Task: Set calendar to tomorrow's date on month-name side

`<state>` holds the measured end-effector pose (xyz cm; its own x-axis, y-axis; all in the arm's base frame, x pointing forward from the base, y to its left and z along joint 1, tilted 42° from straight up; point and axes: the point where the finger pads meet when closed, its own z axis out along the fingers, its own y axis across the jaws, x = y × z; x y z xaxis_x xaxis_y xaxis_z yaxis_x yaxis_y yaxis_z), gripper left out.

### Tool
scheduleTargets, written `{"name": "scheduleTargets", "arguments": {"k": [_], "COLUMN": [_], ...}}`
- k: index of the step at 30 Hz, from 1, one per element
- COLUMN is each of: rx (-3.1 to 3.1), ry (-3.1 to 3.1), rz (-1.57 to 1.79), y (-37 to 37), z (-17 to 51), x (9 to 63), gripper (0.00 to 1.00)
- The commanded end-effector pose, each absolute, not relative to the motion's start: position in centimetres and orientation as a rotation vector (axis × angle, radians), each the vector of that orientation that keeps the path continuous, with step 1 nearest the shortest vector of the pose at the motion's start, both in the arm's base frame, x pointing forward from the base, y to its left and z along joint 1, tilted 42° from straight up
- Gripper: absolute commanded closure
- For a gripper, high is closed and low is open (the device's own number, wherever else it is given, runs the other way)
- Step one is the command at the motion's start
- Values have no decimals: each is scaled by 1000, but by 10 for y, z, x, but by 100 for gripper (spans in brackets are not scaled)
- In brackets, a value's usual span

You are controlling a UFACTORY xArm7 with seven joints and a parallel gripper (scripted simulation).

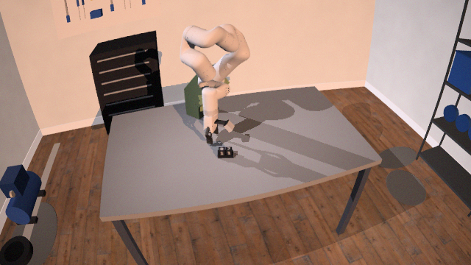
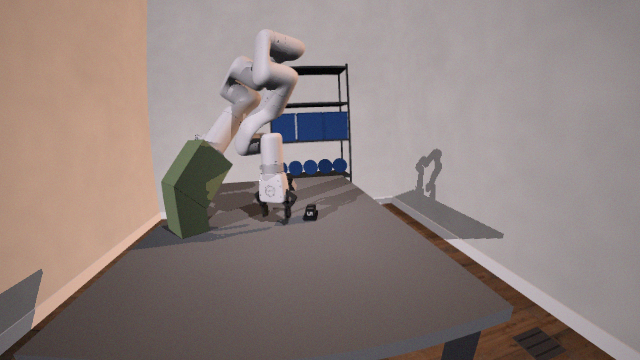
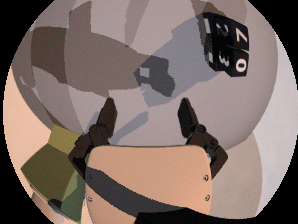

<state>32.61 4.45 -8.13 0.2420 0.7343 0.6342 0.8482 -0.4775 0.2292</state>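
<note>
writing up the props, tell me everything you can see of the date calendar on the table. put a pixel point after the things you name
The calendar (image 1: 225, 152) (image 2: 310, 213) (image 3: 225, 46) is small and black: two cubes side by side in a low tray. White digits mark several faces; the wrist view shows a 2, a 3 and a 0 among them, and the exterior view a 5 on one end. The material cannot be told. It sits on the grey table (image 1: 154, 177) (image 2: 280, 280), apart from the open fingers, touched by nothing else visible.

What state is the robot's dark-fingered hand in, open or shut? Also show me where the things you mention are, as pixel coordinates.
Open: in the wrist view the dark-fingered hand (image 1: 213, 138) (image 2: 275, 212) (image 3: 147, 105) has its fingertips wide apart, only tabletop showing between them.
</note>
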Motion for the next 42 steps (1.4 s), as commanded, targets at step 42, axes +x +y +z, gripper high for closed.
{"name": "scheduleTargets", "arguments": {"k": [42], "rx": [-2345], "ry": [-1509], "rz": [-1054], "y": [30], "z": [-60], "x": [312], "gripper": [0]}}
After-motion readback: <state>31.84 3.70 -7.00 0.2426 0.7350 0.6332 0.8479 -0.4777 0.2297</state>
